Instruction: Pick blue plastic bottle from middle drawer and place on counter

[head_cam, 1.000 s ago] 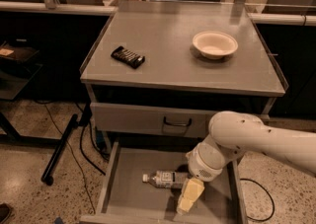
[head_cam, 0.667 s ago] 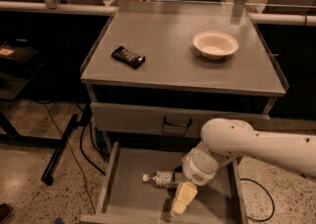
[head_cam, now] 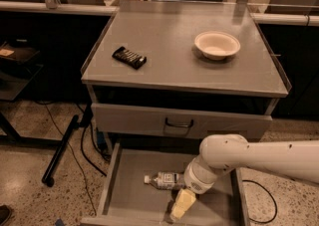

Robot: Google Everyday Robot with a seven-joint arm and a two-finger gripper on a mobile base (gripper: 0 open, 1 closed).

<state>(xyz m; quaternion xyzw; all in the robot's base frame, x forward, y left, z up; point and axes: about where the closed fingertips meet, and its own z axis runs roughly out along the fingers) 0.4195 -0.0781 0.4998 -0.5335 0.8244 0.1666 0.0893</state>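
The blue plastic bottle (head_cam: 162,180) lies on its side on the floor of the open middle drawer (head_cam: 132,201), white cap pointing left. My gripper (head_cam: 182,204) hangs inside the drawer, just right of and in front of the bottle, at the end of my white arm (head_cam: 249,156), which reaches in from the right. The wrist hides the bottle's right end. I cannot tell whether the gripper touches the bottle. The counter (head_cam: 174,65) is the flat grey cabinet top above.
A black rectangular bar (head_cam: 129,56) lies on the counter's left side and a white bowl (head_cam: 217,45) on its right. A shut grey drawer front with a dark handle (head_cam: 177,123) sits above the open drawer. A black pole and cables (head_cam: 62,150) lie on the floor at left.
My arm and gripper have shifted a little to the left and lower in the drawer, closer to the bottle. The bottle has not moved.
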